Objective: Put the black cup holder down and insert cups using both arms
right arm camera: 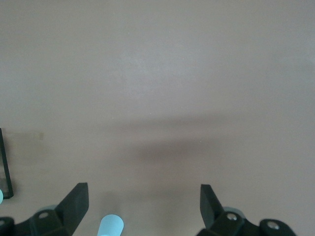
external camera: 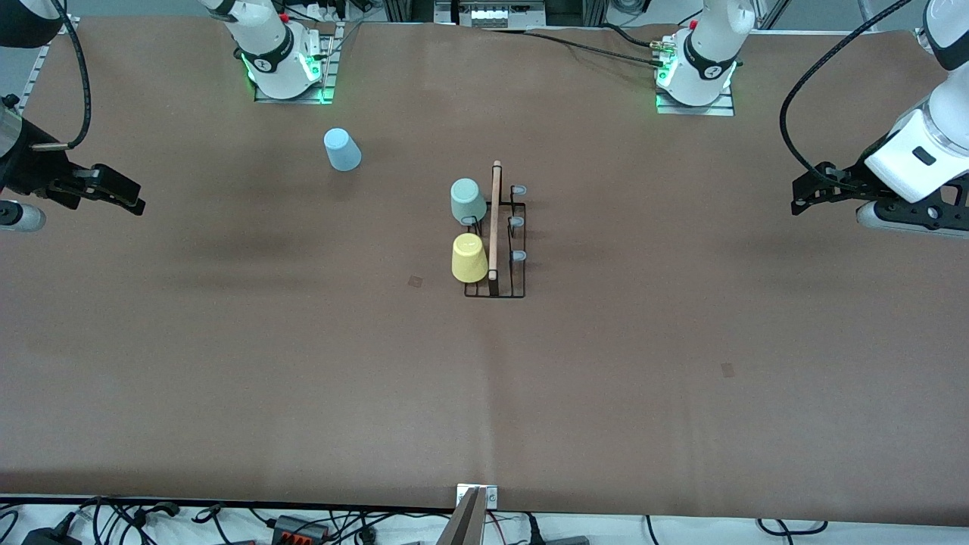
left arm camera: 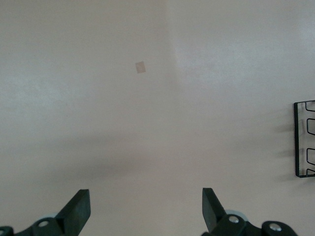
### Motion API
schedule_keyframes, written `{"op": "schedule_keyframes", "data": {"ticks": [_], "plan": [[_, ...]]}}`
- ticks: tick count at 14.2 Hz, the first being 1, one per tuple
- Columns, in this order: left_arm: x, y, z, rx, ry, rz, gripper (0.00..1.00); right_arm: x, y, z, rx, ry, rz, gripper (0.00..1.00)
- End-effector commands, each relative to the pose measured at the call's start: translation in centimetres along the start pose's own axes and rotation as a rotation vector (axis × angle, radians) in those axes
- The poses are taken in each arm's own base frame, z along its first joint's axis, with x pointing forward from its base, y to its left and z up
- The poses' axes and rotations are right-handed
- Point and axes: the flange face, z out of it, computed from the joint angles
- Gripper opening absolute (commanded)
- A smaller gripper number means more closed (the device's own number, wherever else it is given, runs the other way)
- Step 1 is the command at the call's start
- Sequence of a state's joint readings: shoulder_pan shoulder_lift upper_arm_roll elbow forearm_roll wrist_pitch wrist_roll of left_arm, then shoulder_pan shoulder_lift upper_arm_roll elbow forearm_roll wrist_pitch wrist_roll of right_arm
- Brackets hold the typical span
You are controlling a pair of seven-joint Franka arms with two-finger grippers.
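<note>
Black cup holder (external camera: 496, 242) mid-table, two cups on it — green (external camera: 467, 200), yellow (external camera: 469, 258), blue cup (external camera: 342, 149) apart, left claw (left arm camera: 145, 209) and right claw (right arm camera: 143, 206) wide.

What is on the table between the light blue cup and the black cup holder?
Nothing: the front view shows only bare brown table between the light blue cup and the black cup holder.
</note>
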State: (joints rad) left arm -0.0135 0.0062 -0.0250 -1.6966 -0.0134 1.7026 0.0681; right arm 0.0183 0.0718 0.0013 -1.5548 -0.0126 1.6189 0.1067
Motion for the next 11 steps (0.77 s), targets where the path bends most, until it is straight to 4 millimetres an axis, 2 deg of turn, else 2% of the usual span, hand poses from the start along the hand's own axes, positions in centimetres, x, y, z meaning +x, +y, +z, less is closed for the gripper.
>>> {"op": "schedule_keyframes", "data": {"ticks": [1,11], "plan": [[0.37,0.02,-0.45,-0.023,0.008,0.013,1.00,0.40,0.43,-0.46,0.018,0.007,-0.002,1.00],[0.37,0.02,-0.45,-0.023,0.008,0.013,1.00,0.45,1.02,-0.32,0.011,0.002,-0.090,1.00]]}}
